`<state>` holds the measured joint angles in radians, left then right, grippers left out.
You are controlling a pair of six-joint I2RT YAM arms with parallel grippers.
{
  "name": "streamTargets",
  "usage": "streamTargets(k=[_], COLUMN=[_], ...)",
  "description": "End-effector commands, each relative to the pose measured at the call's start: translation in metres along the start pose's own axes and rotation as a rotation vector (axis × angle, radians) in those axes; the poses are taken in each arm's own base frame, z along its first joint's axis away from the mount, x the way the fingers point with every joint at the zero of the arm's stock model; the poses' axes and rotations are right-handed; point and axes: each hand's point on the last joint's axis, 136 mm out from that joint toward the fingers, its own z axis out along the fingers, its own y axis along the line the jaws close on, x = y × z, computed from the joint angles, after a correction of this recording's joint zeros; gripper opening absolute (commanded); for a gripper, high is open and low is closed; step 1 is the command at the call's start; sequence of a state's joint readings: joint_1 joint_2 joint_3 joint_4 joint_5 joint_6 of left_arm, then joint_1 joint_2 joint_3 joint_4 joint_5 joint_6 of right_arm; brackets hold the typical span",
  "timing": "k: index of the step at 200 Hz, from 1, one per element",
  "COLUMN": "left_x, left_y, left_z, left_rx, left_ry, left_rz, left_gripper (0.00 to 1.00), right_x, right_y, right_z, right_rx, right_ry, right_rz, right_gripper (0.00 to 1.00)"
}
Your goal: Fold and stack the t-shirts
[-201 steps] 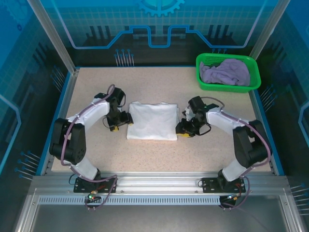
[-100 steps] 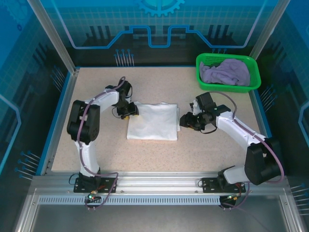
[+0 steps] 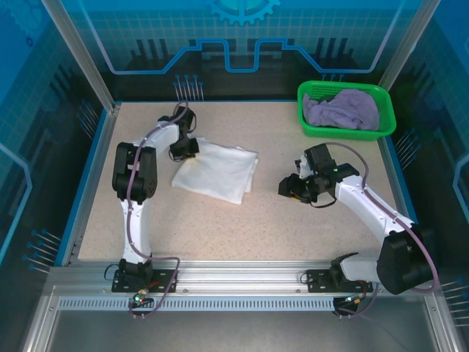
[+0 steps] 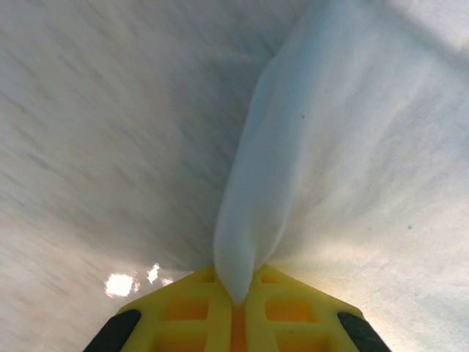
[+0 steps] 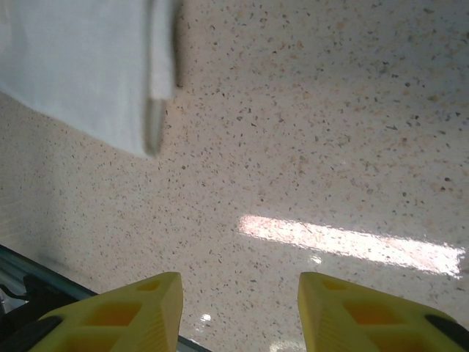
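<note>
White t-shirt point(image 3: 216, 172) now skewed, left claw point(image 3: 190, 149) pinching perhaps its corner

Speckled beige worktop point(image 3: 242, 227), blue-edged, enclosed by blue patterned wall panels point(image 3: 146, 37) and aluminium framing point(image 3: 242, 277); light glints on its surface.

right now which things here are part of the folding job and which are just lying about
Job: white t-shirt, folded on the table; lavender t-shirt, crumpled.
Lying about: green basket, holding the lavender one.
</note>
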<state>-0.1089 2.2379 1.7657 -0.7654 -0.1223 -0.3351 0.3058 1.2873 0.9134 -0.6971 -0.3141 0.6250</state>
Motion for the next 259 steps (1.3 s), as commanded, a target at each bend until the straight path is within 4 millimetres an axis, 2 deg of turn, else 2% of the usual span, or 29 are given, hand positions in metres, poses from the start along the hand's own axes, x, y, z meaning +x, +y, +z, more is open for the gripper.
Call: streamTargets(k=[1, 23, 53, 69, 82, 112, 128, 161, 166, 170, 176, 198, 210, 237, 240, 259], left_x=[-0.042, -0.074, -0.109, -0.128, -0.141, -0.156, -0.159, -0.148, -0.147, -0.146, -0.146, -0.140, -0.137, -0.136, -0.136, -0.136], left_y=[0.066, 0.098, 0.140, 0.152, 0.152, 0.159, 0.164, 0.191, 0.192, 0.193, 0.192, 0.181, 0.173, 0.142, 0.139, 0.118], left_z=[-0.002, -0.006, 0.002, 0.002, -0.004, -0.015, -0.011, -0.010, -0.010, -0.010, -0.011, -0.017, -0.026, -0.059, -0.065, -0.090], left_rx=[-0.173, -0.212, -0.281, -0.292, -0.278, -0.320, -0.320, -0.341, -0.333, -0.328, -0.324, -0.254, -0.214, -0.034, -0.015, 0.083], left_ry=[-0.068, -0.118, -0.159, -0.172, -0.187, -0.237, -0.247, -0.213, -0.210, -0.209, -0.208, -0.182, -0.176, -0.216, -0.224, -0.249], left_rz=[-0.007, -0.017, -0.027, -0.052, -0.062, -0.063, -0.091, -0.240, -0.256, -0.267, -0.275, -0.297, -0.323, -0.375, -0.381, -0.384], left_gripper=[0.09, 0.12, 0.16, 0.15, 0.16, 0.21, 0.22, 0.21, 0.25, 0.34, 0.44, 0.65, 0.80, 0.93, 0.98, 0.99], right_x=[0.005, 0.004, 0.002, 0.002, 0.001, -0.008, -0.014, -0.025, -0.026, -0.027, -0.029, -0.031, -0.032, -0.031, -0.031, -0.030], right_y=[-0.003, 0.001, 0.002, 0.002, 0.005, 0.016, 0.021, 0.030, 0.031, 0.032, 0.034, 0.038, 0.040, 0.042, 0.043, 0.043], right_z=[-0.008, -0.011, -0.018, -0.019, -0.020, -0.023, -0.022, -0.018, -0.018, -0.017, -0.016, -0.013, -0.010, -0.004, -0.004, 0.000], right_rx=[0.013, 0.025, 0.052, 0.066, 0.076, 0.089, 0.089, 0.082, 0.079, 0.075, 0.071, 0.058, 0.048, 0.026, 0.024, 0.010], right_ry=[0.033, 0.058, 0.065, 0.085, 0.099, 0.113, 0.116, 0.118, 0.117, 0.116, 0.114, 0.115, 0.116, 0.117, 0.115, 0.118], right_rz=[0.055, 0.073, 0.098, 0.125, 0.138, 0.122, 0.116, 0.102, 0.100, 0.098, 0.095, 0.085, 0.082, 0.073, 0.071, 0.064], right_gripper=[0.47, 0.47, 0.47, 0.47, 0.47, 0.47, 0.47, 0.47, 0.47, 0.47, 0.47, 0.47, 0.47, 0.47, 0.47, 0.47])
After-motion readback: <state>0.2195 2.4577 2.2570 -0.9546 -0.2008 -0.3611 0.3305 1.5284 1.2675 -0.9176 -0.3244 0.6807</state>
